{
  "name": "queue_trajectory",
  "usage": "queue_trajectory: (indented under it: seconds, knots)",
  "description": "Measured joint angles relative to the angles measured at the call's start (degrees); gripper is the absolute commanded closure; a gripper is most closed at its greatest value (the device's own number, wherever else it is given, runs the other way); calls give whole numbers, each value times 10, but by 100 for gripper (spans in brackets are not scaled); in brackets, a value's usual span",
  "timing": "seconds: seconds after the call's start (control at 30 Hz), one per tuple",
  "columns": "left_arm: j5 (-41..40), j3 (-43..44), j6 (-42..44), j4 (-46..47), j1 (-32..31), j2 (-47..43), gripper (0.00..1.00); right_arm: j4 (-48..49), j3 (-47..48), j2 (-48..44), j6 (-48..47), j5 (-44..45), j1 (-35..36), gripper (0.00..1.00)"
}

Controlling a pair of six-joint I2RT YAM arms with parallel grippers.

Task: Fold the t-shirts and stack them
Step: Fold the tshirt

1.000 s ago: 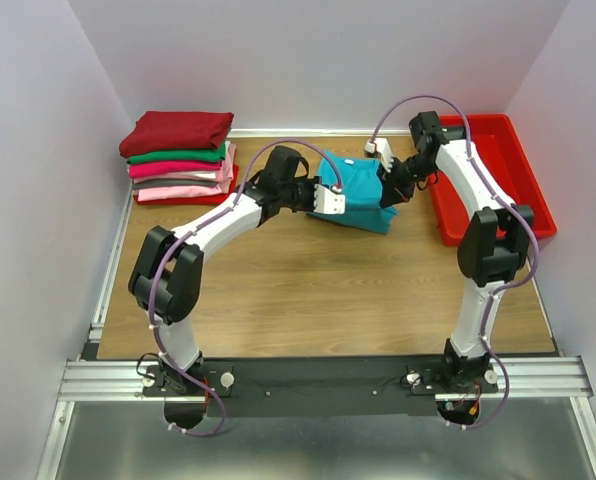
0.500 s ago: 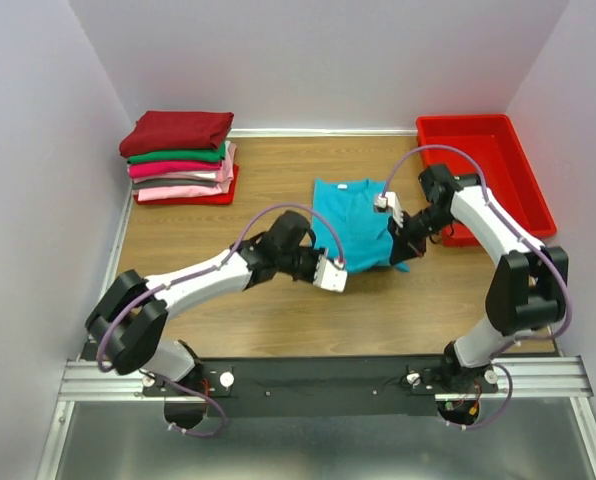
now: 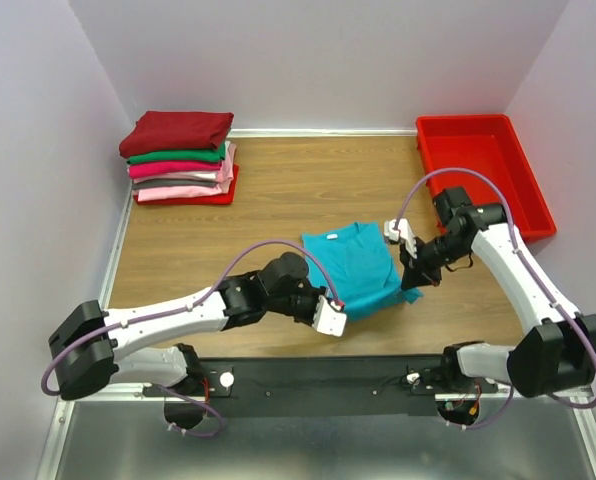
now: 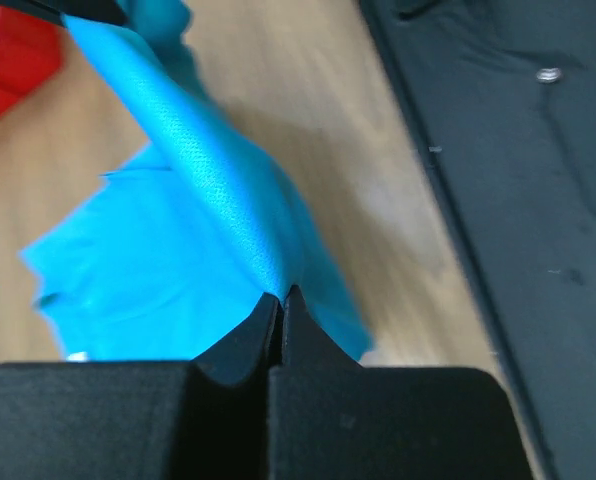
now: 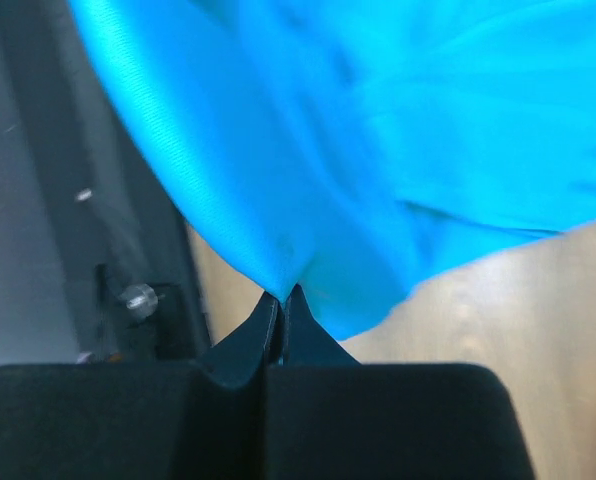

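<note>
a: while the folded stack [image 3: 178,158] sits far left at the back, where's the teal t-shirt [image 3: 356,265]?
b: centre of the table [image 3: 278,205], near side. left gripper [image 4: 281,300] pinched tight on its near edge, right gripper [image 5: 281,297] clamped on the right corner — edge stretched between them.
</note>
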Motion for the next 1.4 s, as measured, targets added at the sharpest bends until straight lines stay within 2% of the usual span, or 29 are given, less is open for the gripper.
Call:
queue_trajectory:
  seconds: [0.07,0.2,0.27,0.37,0.53,0.87,1.4]
  knots:
    - [-13,5,15,9,19,-3,100,12,31,23,16,11,0,100]
    - [-16,44,57,26,114,45,100,61,130,114,63,39,1,99]
    - [-16,80,78,37,176,100,100,96,204,194,82,44,1,100]
    - [-9,118,101,53,235,174,100,148,281,299,105,45,1,100]
    - [13,162,114,79,297,265,100,186,385,430,137,41,1,100]
    - [17,208,113,64,320,312,100,202,465,532,168,32,2,100]
    - [-5,211,81,56,332,325,100,273,489,560,266,21,10,99]
